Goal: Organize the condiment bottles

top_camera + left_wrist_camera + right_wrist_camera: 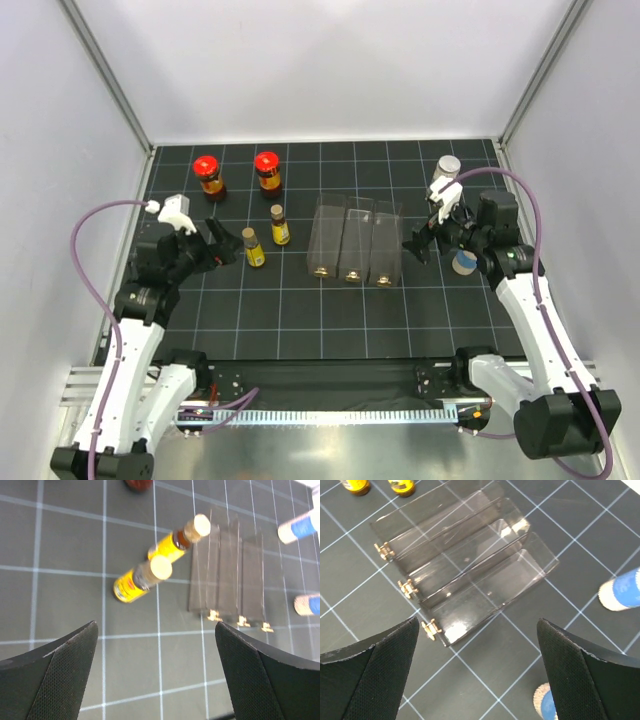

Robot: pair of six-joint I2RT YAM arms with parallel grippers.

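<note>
Noted left hand [155, 627] spread wide, nothing held, high over the dark gridded bench [300, 310] just left of the nearer yellow-labelled bottle [255, 247] and farther yellow-labelled bottle [280, 225], both upright beside the clear rack [353, 240]. Logged right hand [477, 625] equally wide and empty at the rack's right side, between the far white bottle [447, 172] and near white bottle [465, 262]. Found left red-capped jar [208, 175] and right red-capped jar [267, 172] upright at far left, apart from the rack.
</note>
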